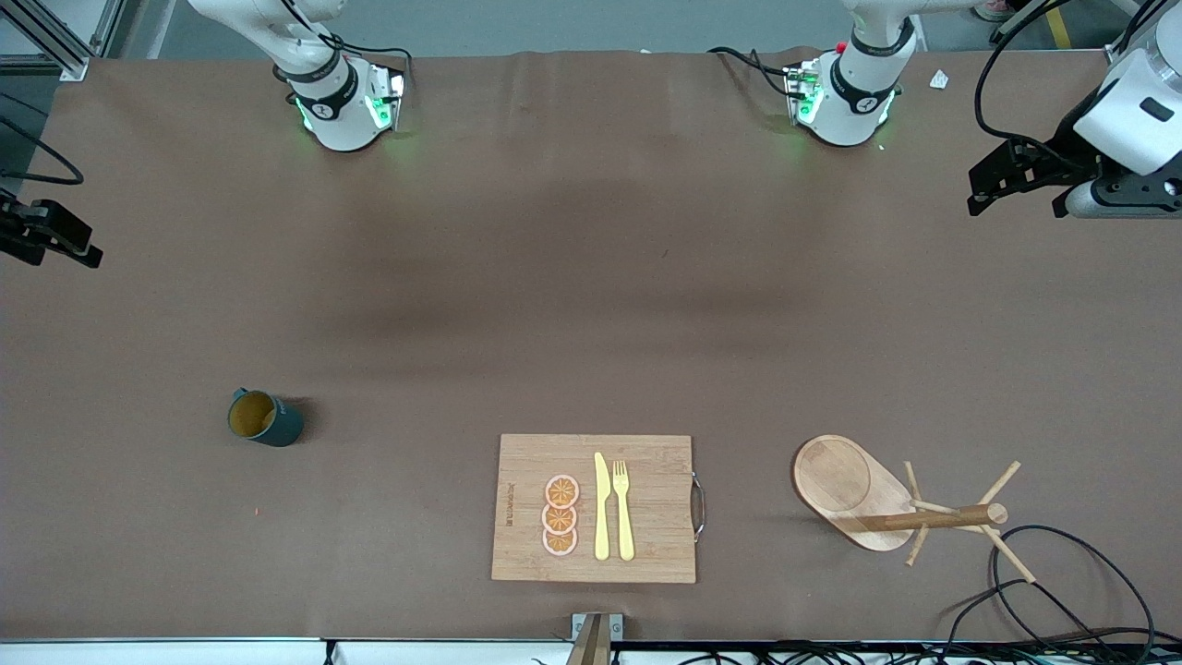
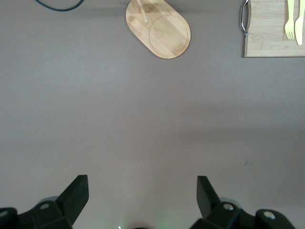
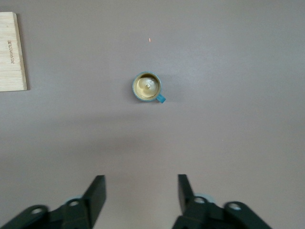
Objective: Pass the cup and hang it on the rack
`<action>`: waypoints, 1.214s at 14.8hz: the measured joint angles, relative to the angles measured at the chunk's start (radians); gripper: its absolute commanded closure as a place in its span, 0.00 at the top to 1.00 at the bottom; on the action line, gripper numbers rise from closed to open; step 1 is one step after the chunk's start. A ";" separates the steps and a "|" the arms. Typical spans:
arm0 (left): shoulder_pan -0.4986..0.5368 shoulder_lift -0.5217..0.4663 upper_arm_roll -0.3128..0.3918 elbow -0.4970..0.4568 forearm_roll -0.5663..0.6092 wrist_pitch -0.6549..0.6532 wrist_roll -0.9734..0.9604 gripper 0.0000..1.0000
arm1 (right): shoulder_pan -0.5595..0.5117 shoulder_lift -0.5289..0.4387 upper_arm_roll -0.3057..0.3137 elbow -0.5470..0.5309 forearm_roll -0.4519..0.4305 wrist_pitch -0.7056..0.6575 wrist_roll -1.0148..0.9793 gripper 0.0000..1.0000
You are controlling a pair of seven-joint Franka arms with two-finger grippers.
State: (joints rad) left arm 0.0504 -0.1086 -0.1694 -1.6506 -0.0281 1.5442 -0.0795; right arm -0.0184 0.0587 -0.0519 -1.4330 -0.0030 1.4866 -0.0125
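Both arms are drawn back and raised, each at its own end of the table [image 1: 591,277]. The right hand [image 3: 141,191] hangs high over bare cloth toward the right arm's end, its camera looking straight down; its two fingers [image 3: 95,193] stand apart with nothing between them. The left hand [image 2: 143,193] hangs over the left arm's end in the same downward pose, fingers [image 2: 76,195] spread wider, also empty. In the front view only dark parts of each hand show at the picture's edges, the right hand [image 1: 51,235] at one side and the left hand [image 1: 1025,171] at the other, and their openings cannot be read there.

The cup [image 1: 265,417] stands upright on the table toward the right arm's end, mouth up, yellowish-brown inside showing. In the front view its handle points toward the right arm's end and slightly away from the camera. The right wrist view looks straight into the cup [image 3: 147,87] and shows the teal handle as a small tab at the rim.

The rack [image 1: 854,494] stands toward the left arm's end, well apart from the cup. Its oval base runs slantwise, and the post and thin pegs appear splayed toward the left arm's end in the front view. The left wrist view shows mostly the rack [image 2: 159,29] base; the pegs are largely cut off.

Between cup and rack lies a bamboo cutting board [image 1: 596,508] carrying three orange slices [image 1: 560,515], a yellow knife [image 1: 601,506] and a yellow fork [image 1: 623,508], both lengthwise toward the front camera. A black cable [image 1: 1062,573] loops just beside the rack
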 measured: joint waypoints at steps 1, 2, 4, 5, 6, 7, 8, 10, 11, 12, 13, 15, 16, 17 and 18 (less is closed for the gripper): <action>0.000 0.000 0.000 0.000 0.000 0.001 0.000 1.00 | 0.000 0.000 0.000 0.000 0.000 0.000 0.000 0.66; 0.000 0.000 0.001 0.000 0.000 0.001 0.000 1.00 | 0.000 0.000 0.000 0.000 0.000 0.000 0.000 0.51; 0.000 0.002 0.001 0.003 0.000 0.004 0.000 1.00 | 0.000 0.000 0.000 0.000 0.000 0.000 0.000 0.26; 0.000 0.007 0.001 0.008 0.000 0.005 0.000 1.00 | 0.000 0.000 0.000 0.000 0.000 0.000 0.000 0.18; 0.000 0.017 0.001 0.016 0.000 0.007 0.000 1.00 | 0.000 0.000 0.000 0.000 0.000 0.000 0.000 0.12; 0.000 0.030 0.001 0.028 0.000 0.008 0.001 1.00 | 0.000 0.000 0.000 0.000 0.000 0.000 0.000 0.06; -0.001 0.047 0.001 0.043 0.000 0.010 0.001 1.00 | 0.000 0.000 0.000 0.000 0.000 0.000 0.000 0.05; -0.001 0.074 0.000 0.067 0.000 0.011 0.001 1.00 | 0.000 0.000 0.000 0.000 -0.001 0.000 0.000 0.18; -0.001 0.081 0.000 0.075 0.000 0.011 0.001 1.00 | 0.000 0.000 0.000 0.000 -0.001 0.000 0.000 0.28; -0.001 0.085 0.001 0.080 0.000 0.011 0.000 1.00 | 0.000 0.000 0.000 0.000 -0.001 0.000 0.000 0.39; -0.001 0.086 0.000 0.082 0.000 0.011 0.000 1.00 | 0.000 0.000 0.000 0.000 -0.001 0.000 0.000 0.45; -0.001 0.086 0.000 0.085 0.000 0.011 0.000 1.00 | 0.000 0.000 0.000 0.000 -0.001 0.000 0.000 0.62; -0.001 0.086 0.000 0.086 0.000 0.010 0.000 1.00 | 0.000 0.000 0.000 0.000 -0.001 0.000 0.000 0.72; -0.001 0.086 0.000 0.086 0.000 0.010 0.000 1.00 | 0.000 0.000 0.000 0.000 -0.001 0.000 0.000 0.78; -0.001 0.086 0.000 0.086 0.000 0.010 0.000 1.00 | 0.000 0.000 0.000 0.000 -0.001 0.000 0.000 0.84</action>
State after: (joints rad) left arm 0.0492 -0.0227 -0.1693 -1.5644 -0.0281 1.5547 -0.0793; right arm -0.0183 0.0587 -0.0518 -1.4330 -0.0042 1.4866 -0.0128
